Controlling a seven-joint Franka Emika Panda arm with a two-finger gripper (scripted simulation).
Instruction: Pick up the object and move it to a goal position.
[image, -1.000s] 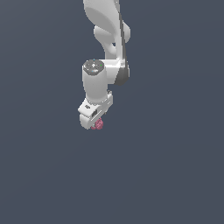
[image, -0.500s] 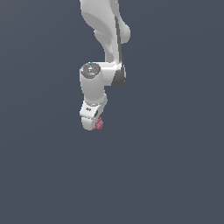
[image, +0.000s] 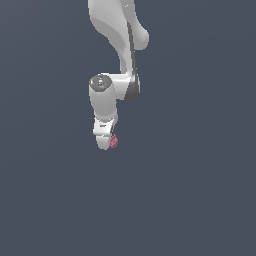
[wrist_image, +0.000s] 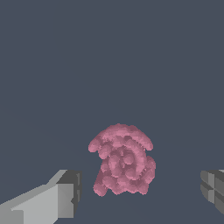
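Note:
The object (wrist_image: 122, 164) is a small pink-magenta bumpy cluster, like a raspberry, lying on the dark grey surface. In the wrist view it sits between my two fingers, one finger (wrist_image: 65, 194) on one side and the other finger (wrist_image: 212, 186) on the far side, both apart from it. My white gripper (wrist_image: 141, 190) is open and empty. In the exterior view the gripper (image: 105, 142) points down, and the object (image: 114, 142) peeks out at its tip, on the exterior view's right side.
The flat dark grey surface (image: 190, 200) fills both views. Nothing else shows on it. The white arm (image: 117, 35) comes down from the top of the exterior view.
The gripper has come down a little and turned more upright over the object. The object has stayed where it was.

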